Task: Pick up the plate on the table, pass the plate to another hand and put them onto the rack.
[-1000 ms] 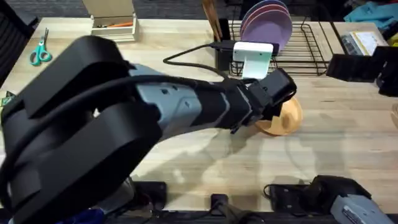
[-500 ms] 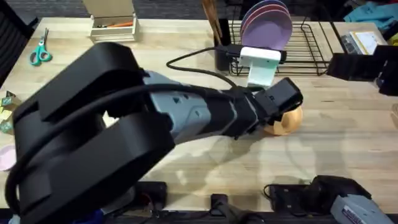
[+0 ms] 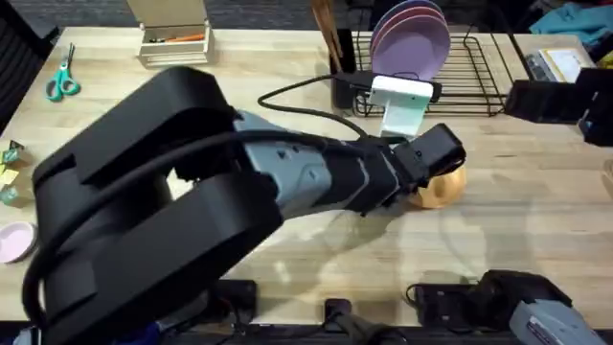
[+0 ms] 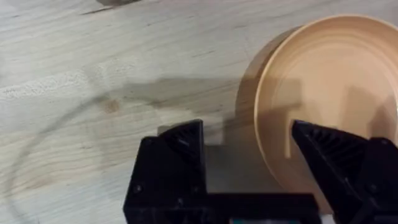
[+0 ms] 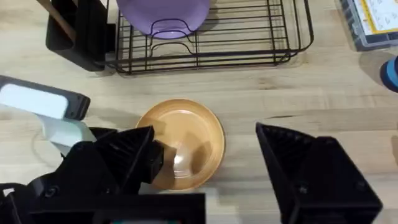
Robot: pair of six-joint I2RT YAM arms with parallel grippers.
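Overhead view: the plate (image 3: 439,186) lies flat on the table (image 3: 536,220), near of the rack (image 3: 460,72). The left end effector (image 4: 247,146) straddles its rim, fingers wide. The right end effector (image 5: 205,155) hangs spread wide, holding nothing.

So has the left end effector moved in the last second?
Yes. The left end effector shifted only very slightly, still at the plate's rim.

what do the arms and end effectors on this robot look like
The left arm is built of bulky matte black housings with a grey metallic link between them and a black cable along its top. A white block sits near its wrist. Its end effector has two black, wedge-shaped fingers with ribbed inner faces. The right end effector has the same black, angular fingers.
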